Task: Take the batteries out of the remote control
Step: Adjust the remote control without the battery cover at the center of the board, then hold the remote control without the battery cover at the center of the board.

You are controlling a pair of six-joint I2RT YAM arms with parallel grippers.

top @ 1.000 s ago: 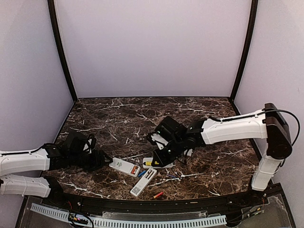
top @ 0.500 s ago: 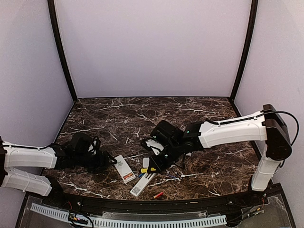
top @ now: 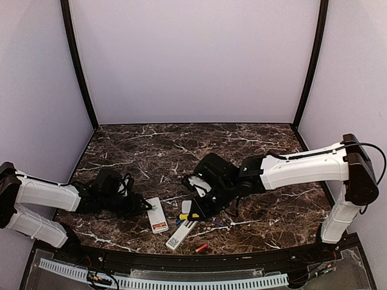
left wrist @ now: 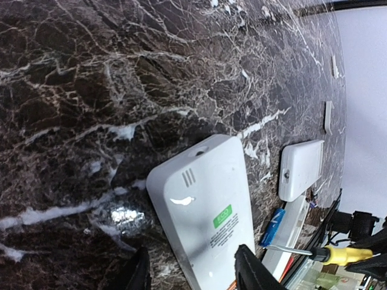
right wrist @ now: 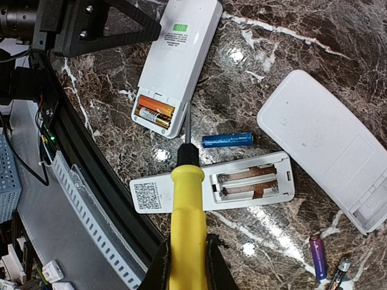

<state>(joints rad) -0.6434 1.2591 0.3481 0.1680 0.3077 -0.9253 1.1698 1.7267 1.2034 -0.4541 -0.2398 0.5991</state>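
Batteries [right wrist: 152, 115] look tiny, light, hard, rolly; pinch one round its middle. Top view: one red battery [top: 201, 248] lies by the tabletop's [top: 151, 145] front edge. Left wrist: left gripper [left wrist: 196, 273] sits half open around a remote [left wrist: 205, 217]. Right wrist: right gripper [right wrist: 187, 266] squeezes the screwdriver [right wrist: 186, 199]; two orange batteries [right wrist: 151, 111] sit in that remote, one blue battery [right wrist: 227, 140] loose.

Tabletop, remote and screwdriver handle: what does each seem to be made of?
The tabletop: dark stone look, white veins, glossy lamp glints; real marble or printed laminate, unclear. The remote: white moulded plastic, satin. The screwdriver handle: yellow, smooth, likely plastic.
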